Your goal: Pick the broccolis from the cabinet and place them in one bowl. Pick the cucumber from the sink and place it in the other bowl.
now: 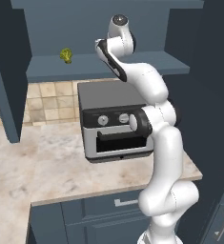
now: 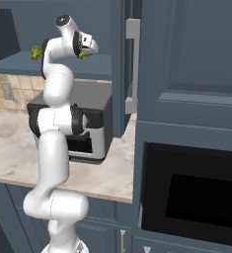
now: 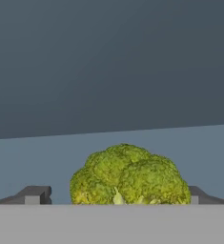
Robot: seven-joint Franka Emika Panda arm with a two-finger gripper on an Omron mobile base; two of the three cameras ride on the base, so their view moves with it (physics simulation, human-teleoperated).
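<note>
- On the cabinet (image 1: 108, 64) shelf, straight above the toaster oven (image 1: 114, 121), one broccoli (image 3: 130, 176) sits dead between the fingertips (image 3: 35, 194), filling the gap as the hand view looks along the gripper.
- Both tips stand spread wide to either side of the floret, not yet pressing on it, so I judge the closing pinch is the move in hand.
- From the right base view the gripper (image 2: 86, 53) is level with the shelf, and the floret (image 2: 83, 55) pokes out just under it.
- Further along the shelf, past the oven's left edge, the second broccoli (image 1: 66, 55) rests alone, well apart from the hand.
- Rising from in front of the oven, the arm (image 1: 154, 95) bends at the elbow and reaches up and back into the open cabinet, wrist folded forward.
</note>
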